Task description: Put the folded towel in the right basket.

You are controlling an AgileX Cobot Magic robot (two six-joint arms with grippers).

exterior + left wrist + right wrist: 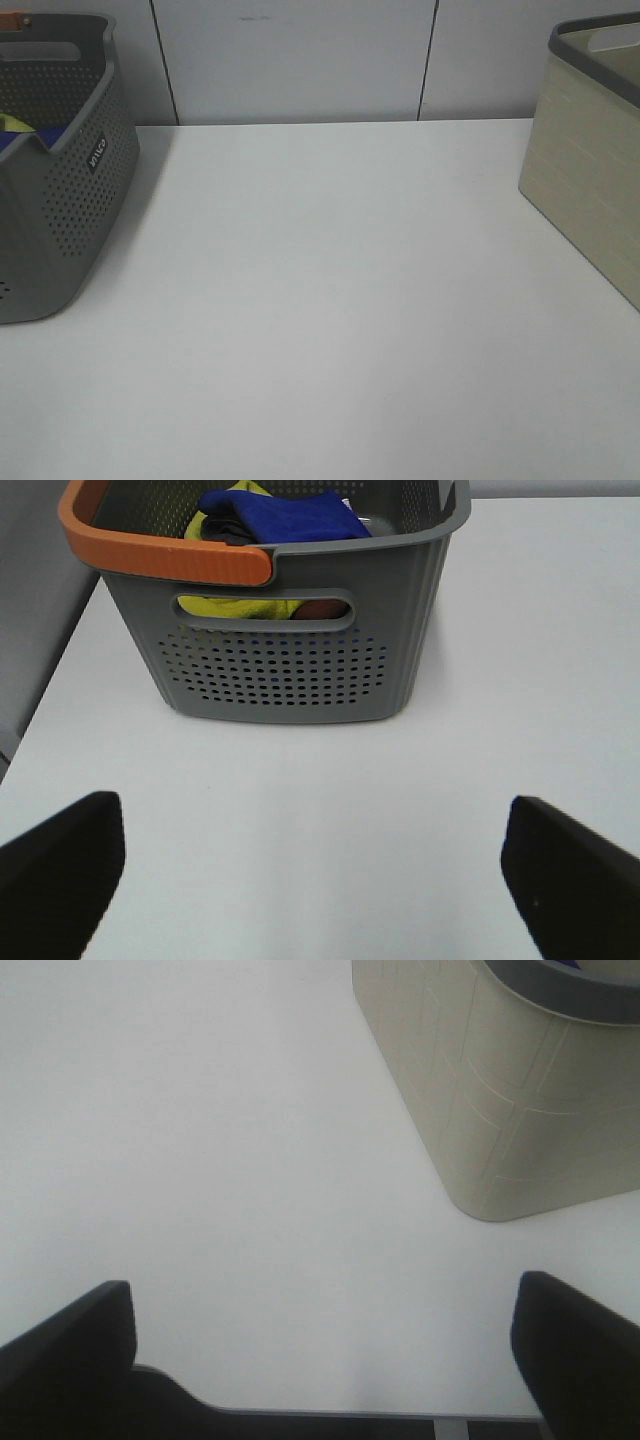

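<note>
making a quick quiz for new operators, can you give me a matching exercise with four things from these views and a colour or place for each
Column 1:
1. grey basket
2. beige basket
3. basket handle
4. blue cloth

Column 2:
a. orange
b. lying inside the grey basket, on top of a yellow cloth
c. left side of the table in the high view
d. right side of the table in the high view

Pairs: 1-c, 2-d, 3-a, 4-b

Grey perforated basket (280,675), orange handle (160,555); blue towel (285,515); beige basket (590,150).
</note>
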